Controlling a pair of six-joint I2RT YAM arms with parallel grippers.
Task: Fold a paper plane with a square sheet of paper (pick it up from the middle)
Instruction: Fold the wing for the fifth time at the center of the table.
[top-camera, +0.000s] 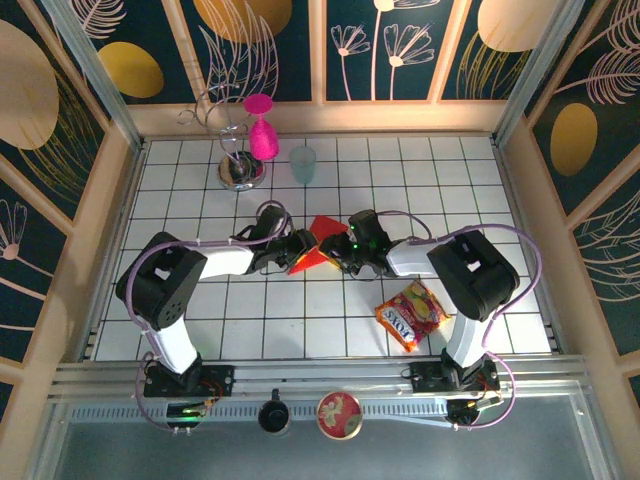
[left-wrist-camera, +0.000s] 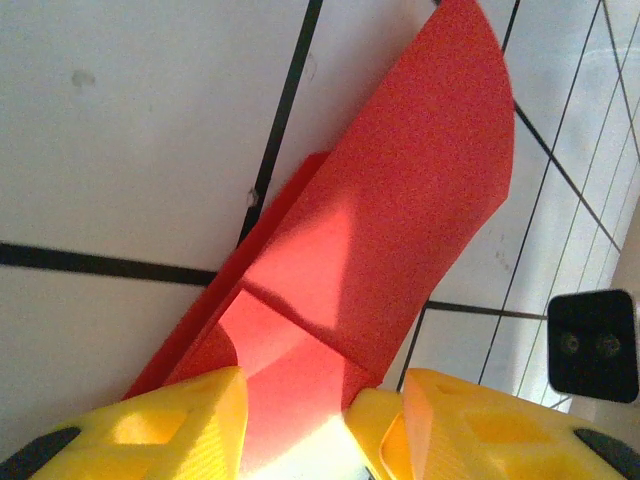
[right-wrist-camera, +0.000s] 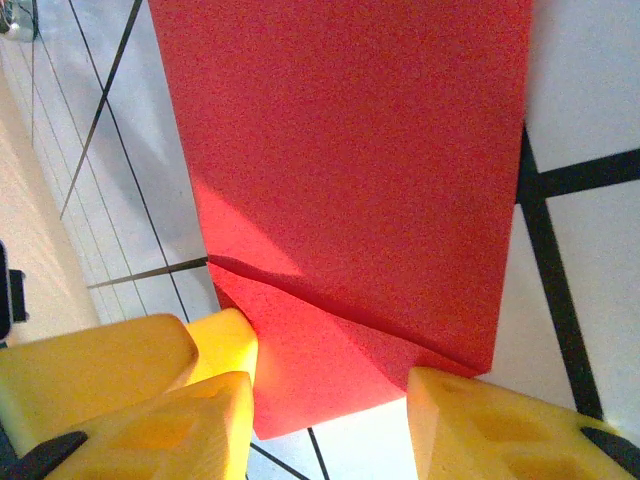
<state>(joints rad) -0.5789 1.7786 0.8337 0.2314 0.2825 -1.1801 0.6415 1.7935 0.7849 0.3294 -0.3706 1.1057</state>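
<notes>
Two tools meet head-on at the middle of the worktop (top-camera: 420, 180), both at the square sheet of paper (top-camera: 320, 232), which sits part-folded between them, well apart from the snack packet (top-camera: 411, 313) nearer the right arm's base and the pink goblet (top-camera: 262, 130) at the far edge. Left tool (left-wrist-camera: 318, 405): jaws roughly half apart, yellow fingers (left-wrist-camera: 190, 415) straddling the near end of the sheet; one flap lies doubled over with a diagonal crease running toward the left finger, and the long panel appears raised off the tiles. Right tool (right-wrist-camera: 330, 390): likewise about half apart, the sheet's near edge lying in the gap, a shallow crease crossing just ahead of the fingers. Neither pair looks closed onto the paper; whether the pads brush its edges cannot be told. Judged step: setting a fold, early in the task, no sharp point formed yet. To do it well, one tool should act as anchor, pressing the lower layer flat on the worktop, while only the other carries the flap; the loose edge wants lining up before any pressure, then a sweep along the crease from middle outward to set it sharp. Thin paper would likely buckle if both tools push toward each other, and a skewed fold here would throw off each one after
</notes>
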